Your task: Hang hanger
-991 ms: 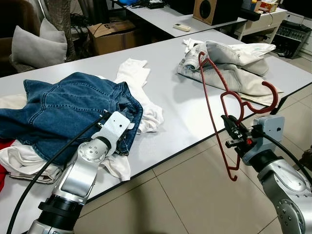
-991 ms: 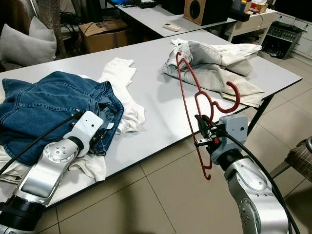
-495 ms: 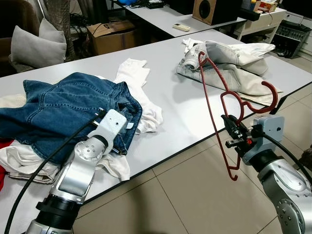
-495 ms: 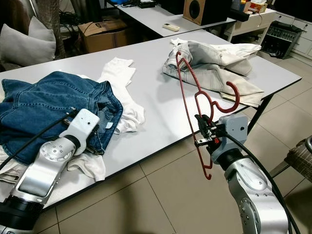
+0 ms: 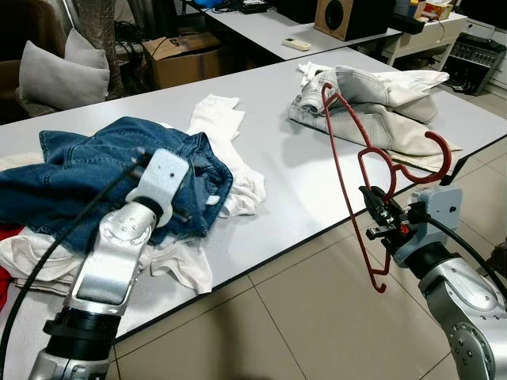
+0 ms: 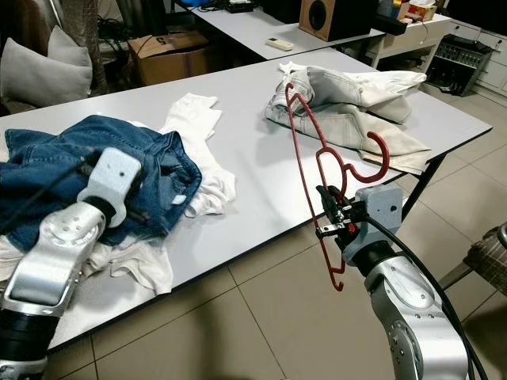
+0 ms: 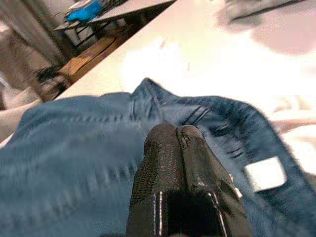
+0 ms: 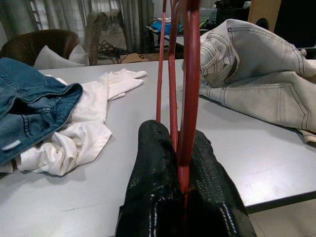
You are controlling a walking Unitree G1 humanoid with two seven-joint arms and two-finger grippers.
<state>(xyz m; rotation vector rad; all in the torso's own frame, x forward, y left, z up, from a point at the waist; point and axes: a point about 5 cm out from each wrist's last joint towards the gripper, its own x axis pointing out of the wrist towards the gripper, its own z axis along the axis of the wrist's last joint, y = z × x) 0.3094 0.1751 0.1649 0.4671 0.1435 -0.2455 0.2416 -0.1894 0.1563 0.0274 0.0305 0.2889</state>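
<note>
A red wire hanger (image 5: 346,180) stands nearly upright off the table's front edge, its hook (image 5: 440,152) curling to the right. My right gripper (image 5: 379,216) is shut on its lower wires, and the right wrist view has the red wires (image 8: 189,98) pinched between the black fingers. My left gripper (image 7: 176,131) is shut with nothing between its fingertips, and it hovers over the blue jeans (image 5: 75,170). The left wrist housing (image 5: 161,177) sits above the jeans' waistband.
The grey table (image 5: 289,178) carries white garments (image 5: 220,119) beside the blue jeans and pale jeans (image 5: 380,107) at the far right. Tiled floor (image 5: 269,317) lies below. Behind stand a second table (image 5: 261,32), a speaker (image 5: 342,16), a cardboard box (image 5: 178,55) and cushions (image 5: 59,75).
My left arm has risen and swung back to the left over the blue jeans. The right arm and the hanger have stayed still.
</note>
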